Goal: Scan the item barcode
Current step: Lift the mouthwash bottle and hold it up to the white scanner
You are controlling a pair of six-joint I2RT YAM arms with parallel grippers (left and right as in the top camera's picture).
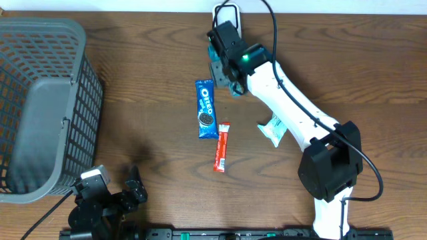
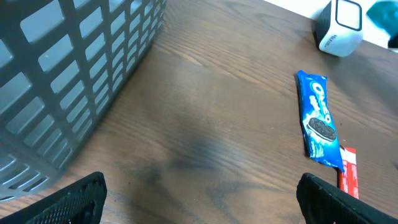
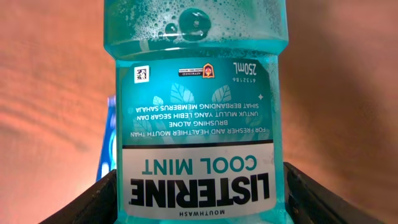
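Teal Listerine bottle looks stiff, slick and sloshy-heavy, so the right gripper pinching its labelled body between both fingers seems smart; left gripper sits wide open.

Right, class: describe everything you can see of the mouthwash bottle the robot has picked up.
The mouthwash bottle is clear plastic holding teal liquid, with bubbles gathered at one end. Its teal and white label reads Listerine Cool Mint, upside down in the right wrist view, and carries a small square code. The right end effector grips it by both sides, near the white scanner. Nothing else visibly touches it.
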